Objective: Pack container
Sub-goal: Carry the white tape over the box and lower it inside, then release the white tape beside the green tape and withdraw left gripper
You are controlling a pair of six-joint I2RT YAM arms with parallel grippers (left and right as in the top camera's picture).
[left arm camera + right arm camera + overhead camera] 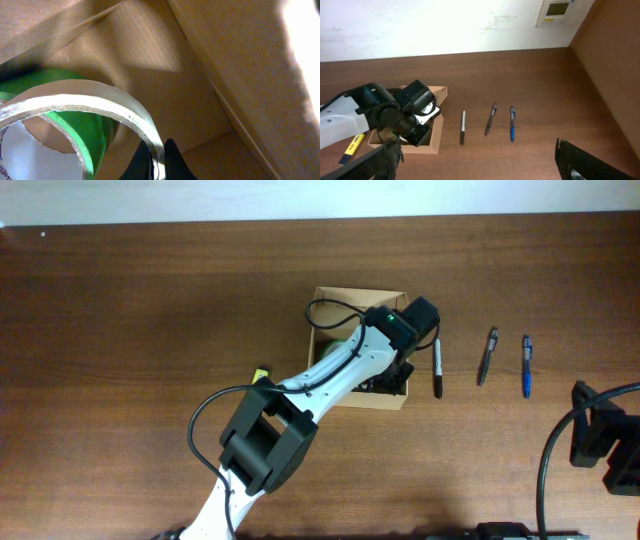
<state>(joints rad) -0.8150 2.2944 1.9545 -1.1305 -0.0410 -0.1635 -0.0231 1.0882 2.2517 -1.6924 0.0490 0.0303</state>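
Overhead, you look straight down on the table [120, 330]; left wrist sits inside the box [150, 75]; right wrist sees it from afar.

Dark brown wooden worktop [120, 330], grain running sideways. Behind, plain white wall [445, 25], faintly scuffed, with small pale control box [558, 11] mounted high. Brown wooden panel [615, 60] along right side.

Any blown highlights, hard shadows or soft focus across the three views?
Left wrist: a bright patch washes out the container wall at upper right, hard shadow at left, and the clear tape roll near the lens is soft. Right wrist: the pale wall is overexposed; the right gripper reads as dark silhouettes. Overhead: even light, black marker sharp.
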